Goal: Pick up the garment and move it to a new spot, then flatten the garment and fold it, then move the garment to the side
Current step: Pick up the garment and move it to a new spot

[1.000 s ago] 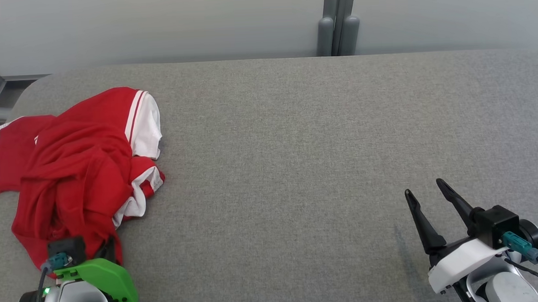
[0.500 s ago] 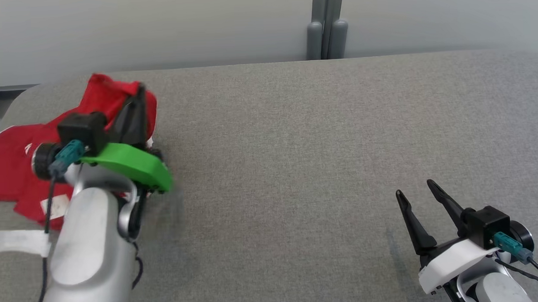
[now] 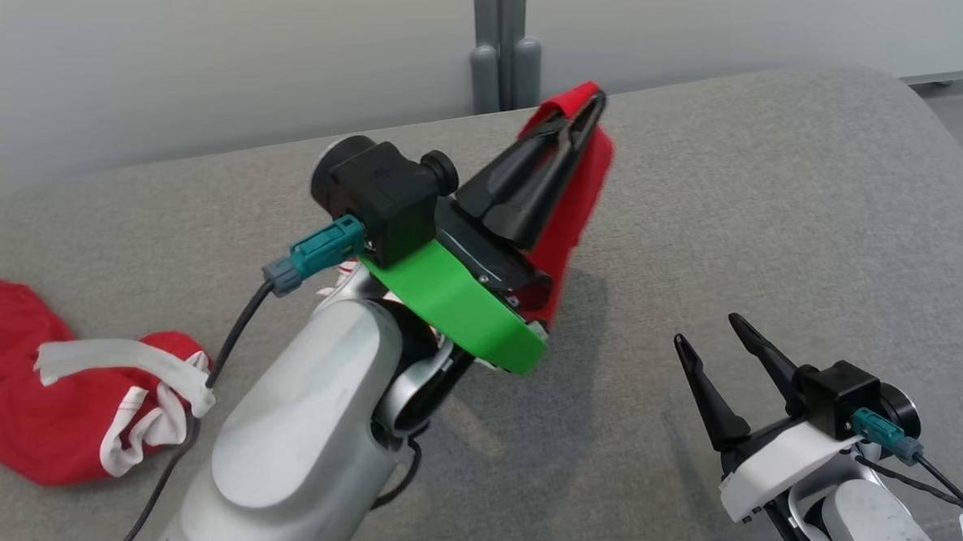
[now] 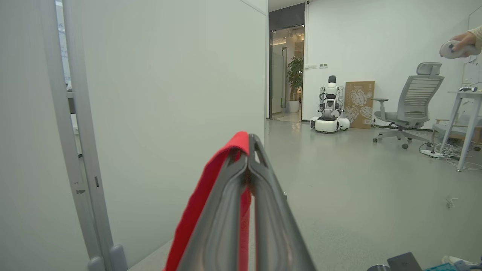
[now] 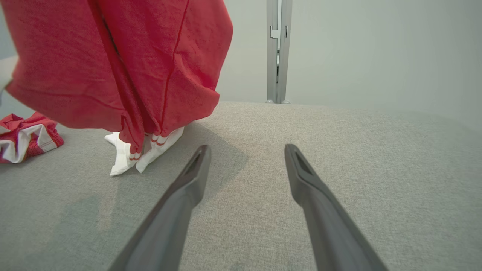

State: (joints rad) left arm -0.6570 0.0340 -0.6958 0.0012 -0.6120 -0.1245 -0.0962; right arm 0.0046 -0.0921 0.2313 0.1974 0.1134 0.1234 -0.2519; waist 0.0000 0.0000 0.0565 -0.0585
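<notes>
The garment point(image 3: 577, 193) is red with white striped trim. My left gripper point(image 3: 590, 107) is shut on a red fold of it and holds it high above the middle of the grey table point(image 3: 771, 193). In the left wrist view the red cloth point(image 4: 211, 180) drapes over the left finger of that shut gripper point(image 4: 248, 145). The hanging garment point(image 5: 124, 56) reaches down until its white sleeve point(image 5: 124, 158) touches the table. More red and white cloth point(image 3: 25, 420) lies bunched at the left; my arm hides whether it joins. My right gripper point(image 3: 708, 330) stands open and empty at the lower right, its fingers point(image 5: 188, 188) apart over bare fabric.
A pale wall with a grey post point(image 3: 505, 58) stands behind the table. The table's rounded right corner point(image 3: 917, 97) is close. Past the wall the left wrist view shows a room with an office chair point(image 4: 412, 101), another robot point(image 4: 329, 109) and a person's hand point(image 4: 457, 47) holding a white device.
My left arm has lifted the garment off the table's left end and carried it up and rightward to the middle. The head camera has turned too. The right gripper has stayed open in place.
</notes>
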